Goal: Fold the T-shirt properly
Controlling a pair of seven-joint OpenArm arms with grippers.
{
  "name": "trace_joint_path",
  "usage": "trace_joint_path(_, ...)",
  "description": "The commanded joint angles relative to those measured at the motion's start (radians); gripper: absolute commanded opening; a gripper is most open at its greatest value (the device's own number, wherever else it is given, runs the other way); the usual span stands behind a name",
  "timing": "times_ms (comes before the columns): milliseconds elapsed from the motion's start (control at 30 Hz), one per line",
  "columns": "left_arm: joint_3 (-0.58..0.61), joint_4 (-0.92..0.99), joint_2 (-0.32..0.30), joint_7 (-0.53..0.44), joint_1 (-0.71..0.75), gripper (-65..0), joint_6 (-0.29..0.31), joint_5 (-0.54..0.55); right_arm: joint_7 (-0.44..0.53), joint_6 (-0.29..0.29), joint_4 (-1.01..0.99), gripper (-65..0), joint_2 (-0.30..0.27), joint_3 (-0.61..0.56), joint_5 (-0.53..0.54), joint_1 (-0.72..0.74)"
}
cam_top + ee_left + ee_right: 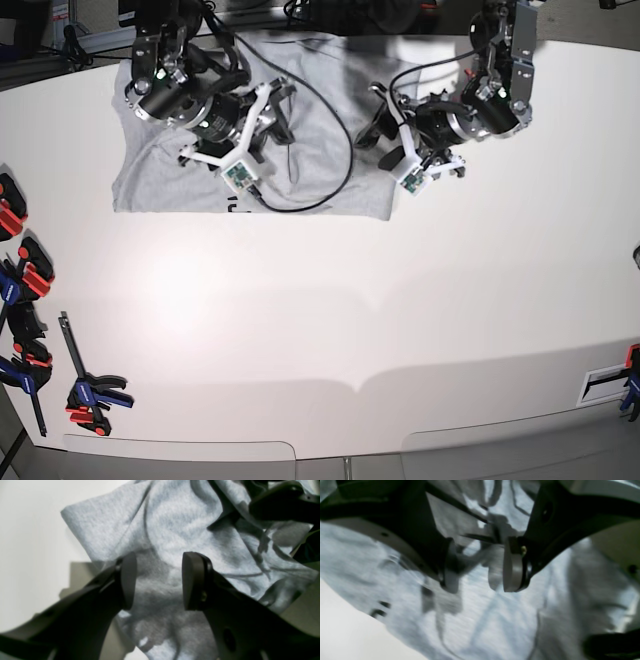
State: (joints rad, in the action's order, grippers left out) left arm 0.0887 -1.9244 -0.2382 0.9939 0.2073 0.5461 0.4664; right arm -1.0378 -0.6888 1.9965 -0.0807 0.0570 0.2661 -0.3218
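Observation:
The light grey T-shirt (320, 130) lies crumpled at the back of the white table (330, 300). My left gripper (160, 580) is open and hovers well above the cloth near a shirt corner (67, 515); in the base view it is at the shirt's right edge (384, 120). My right gripper (481, 571) is open over the rumpled middle of the shirt (482, 620), with a blurred fold of cloth between its fingers; in the base view it is at the shirt's middle (282, 115). Small black marks (380, 607) show near the shirt's edge.
A black cable (330, 170) loops over the shirt. Red, blue and black clamps (25, 270) lie along the table's left edge, with one more (88, 392) near the front left. The other arm's gripper (282, 502) shows at the top right of the left wrist view.

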Motion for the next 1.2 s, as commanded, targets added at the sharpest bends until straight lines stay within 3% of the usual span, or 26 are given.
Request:
trace_joint_path(0,-0.003,-0.019,-0.001,-0.024,-0.008,-37.9,-0.001,0.017,0.023,-0.009,0.017,-37.1,0.001,0.002,0.013,0.005)
trace_joint_path(133,-0.003,-0.019,-0.001,-0.024,-0.008,-37.9,-0.001,0.017,0.021,-0.009,-0.010,-41.0,0.001,0.002,0.013,0.005)
trace_joint_path(300,-0.003,-0.019,-0.001,-0.027,-0.008,-37.9,-0.001,0.017,0.021,-0.009,-0.016,-65.0,0.001,0.002,0.013,0.009)
trace_joint_path(533,-0.003,-0.019,-0.001,-0.026,-0.007,-37.9,-0.001,0.016,0.031,-0.009,-0.016,-65.0,0.001,0.002,-0.051,0.053)
trace_joint_path(667,-0.003,-0.019,-0.001,-0.026,-0.007,-37.9,-0.001,0.017,0.067,0.092,-0.016,-65.0,0.001,0.002,-0.170,0.076)
trace_joint_path(967,-0.003,-0.019,-0.001,-0.027,-0.008,-37.9,-0.001,0.017,0.146,0.225,-0.016,-65.0,0.001,0.002,-0.340,0.133)
trace_joint_path(1167,-0.003,-0.019,-0.001,-0.027,-0.008,-37.9,-0.001,0.017,0.183,0.236,-0.024,-65.0,0.001,0.002,-0.342,0.193)
